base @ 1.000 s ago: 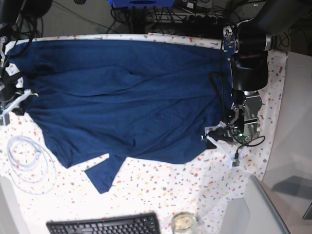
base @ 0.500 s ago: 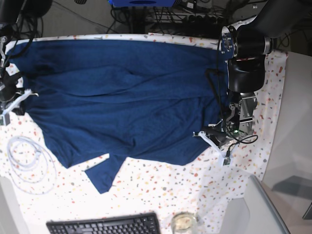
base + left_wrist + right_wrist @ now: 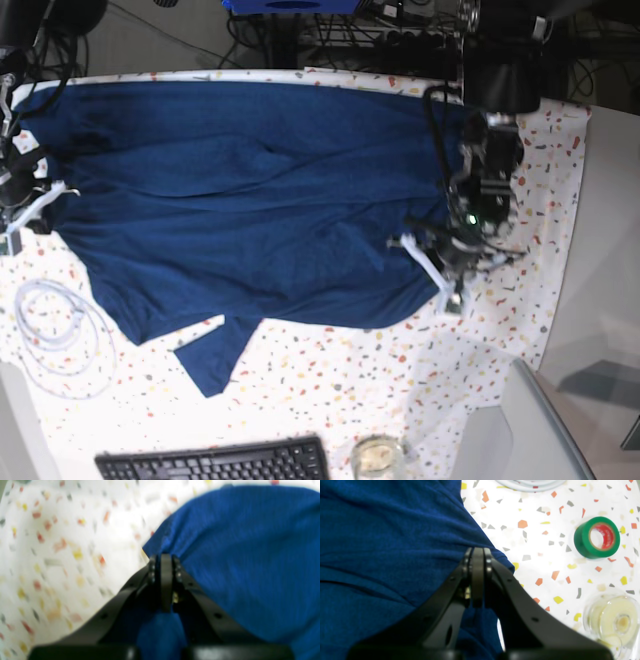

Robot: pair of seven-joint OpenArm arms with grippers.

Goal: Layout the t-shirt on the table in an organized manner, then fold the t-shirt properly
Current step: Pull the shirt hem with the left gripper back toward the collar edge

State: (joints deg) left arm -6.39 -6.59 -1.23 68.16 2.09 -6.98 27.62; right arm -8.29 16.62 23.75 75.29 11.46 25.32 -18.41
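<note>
The left gripper (image 3: 162,562) has its jaws clenched on a fold of the t-shirt (image 3: 250,200), pinching the hem where the blue cloth meets the table (image 3: 62,542); in its wrist view fabric bunches below the closed tips, toward 6 o'clock. The right gripper (image 3: 477,555) is likewise clamped tight on the shirt's edge, cloth passing under its tips.

In the base view the left gripper (image 3: 445,265) sits at the shirt's 4 o'clock corner, with bare speckled table open toward 3 and 5 o'clock. The right gripper (image 3: 30,205) holds the edge at 9 o'clock, close to the table's border, with little room beyond it.

The t-shirt is dark navy, spread wide across the far half of the table, creased in long ripples, one sleeve (image 3: 215,355) hanging out toward 7 o'clock.

From the right gripper, a green tape roll (image 3: 597,537) lies at 2 o'clock and a clear tape roll (image 3: 617,620) at 4 o'clock. A white cable coil (image 3: 60,335) lies at 8 o'clock in the base view, a keyboard (image 3: 215,462) cut off at 6 o'clock.

The left wrist view is blurred.
</note>
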